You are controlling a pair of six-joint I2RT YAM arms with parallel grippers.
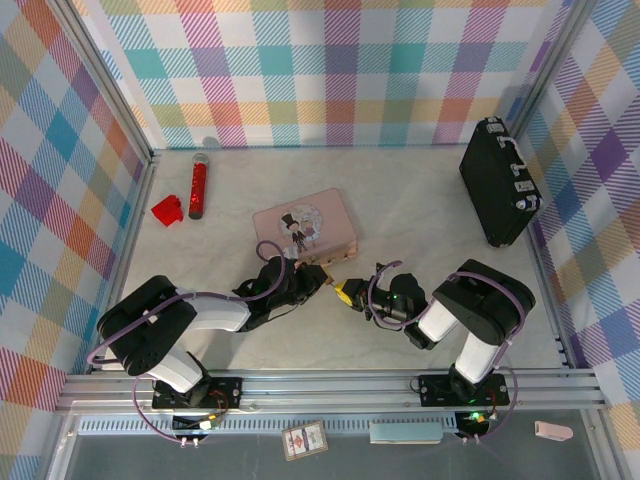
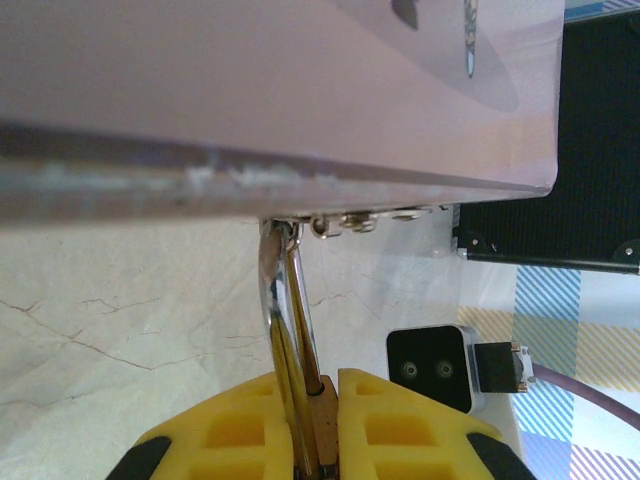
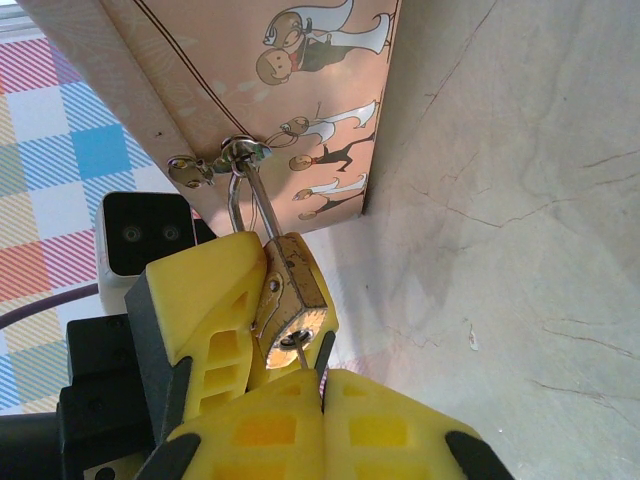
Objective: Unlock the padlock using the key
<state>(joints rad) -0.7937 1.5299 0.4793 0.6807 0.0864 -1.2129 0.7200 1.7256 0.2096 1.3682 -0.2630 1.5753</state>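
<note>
Top external view first, says one observer: where does the padlock [image 1: 334, 283] sit?

The other answers: At the near corner of the pink tin [image 1: 305, 225], between the left gripper [image 1: 322, 282] and the right gripper [image 1: 346, 292]. From that height it is a speck. Body and loop cannot be told apart, and neither hand's grip can be judged.

The first: What does the left wrist view add?

The other: The left gripper [image 2: 312, 378] is clamped on the padlock's brass body, one yellow finger on each side, both cut off by the lower edge. The silver shackle [image 2: 283, 300] rises from between them to a hasp [image 2: 345, 222] under the tin's wall. The keyhole face is hidden from this side. Part of the black case [image 2: 600, 130] shows at the right edge.

The first: And the right wrist view?

The other: It shows that keyhole face. The thin shaft of the key [image 3: 298, 352] runs into it, coming out from between the closed tips of the right gripper [image 3: 322, 385], which pinches the key. The key's head is buried between the pads. A left finger [image 3: 210, 300] covers one flank of the padlock. The shackle passes through the hasp ring, but whether it has sprung from the body cannot be told.
</note>
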